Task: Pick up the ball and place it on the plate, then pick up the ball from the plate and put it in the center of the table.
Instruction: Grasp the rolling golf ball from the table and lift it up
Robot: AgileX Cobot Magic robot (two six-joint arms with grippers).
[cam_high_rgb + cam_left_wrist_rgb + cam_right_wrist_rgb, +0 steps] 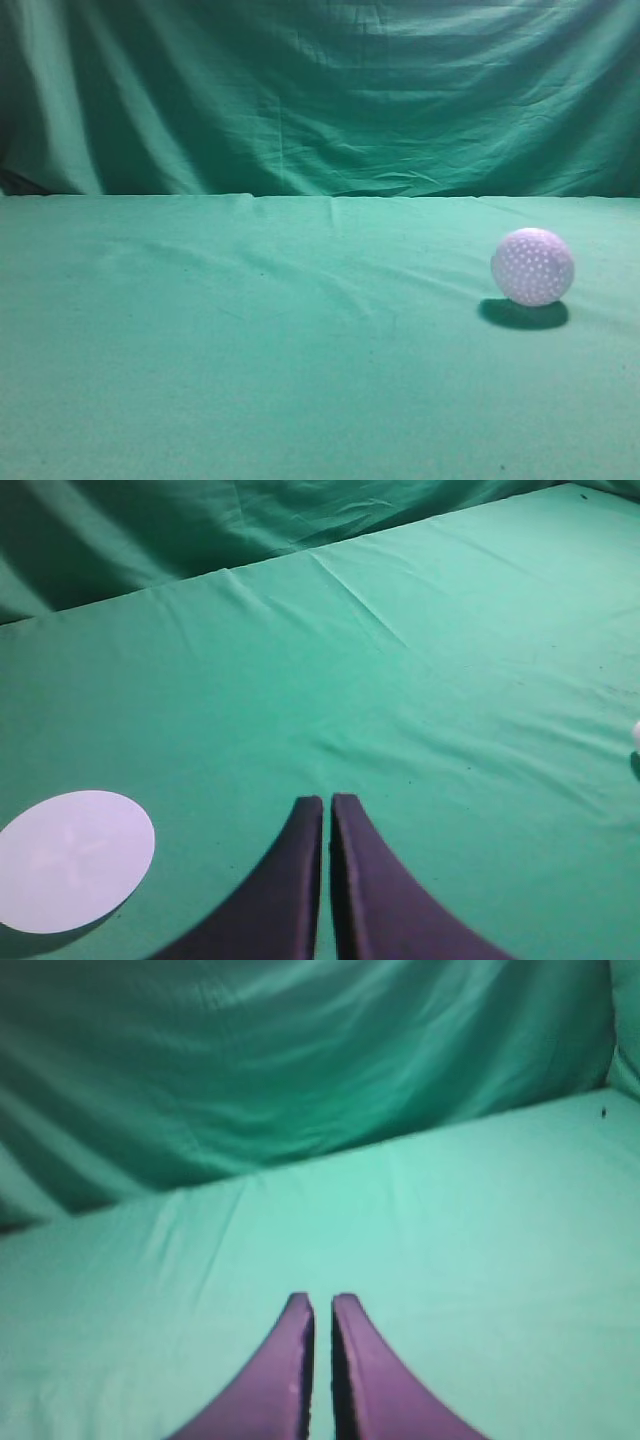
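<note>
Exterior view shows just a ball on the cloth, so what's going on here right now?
Nothing is being handled. The ball sits alone on the table, right of centre in the exterior view. The left gripper and right gripper are both shut, empty and clear of it. The plate lies bare at the left gripper's side, so the first pick has not begun.

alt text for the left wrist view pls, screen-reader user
The left gripper, dark fingers closed together and empty, hangs above the green-clothed table. A flat white plate lies at lower left, and a sliver of the white ball shows at the right edge.
</note>
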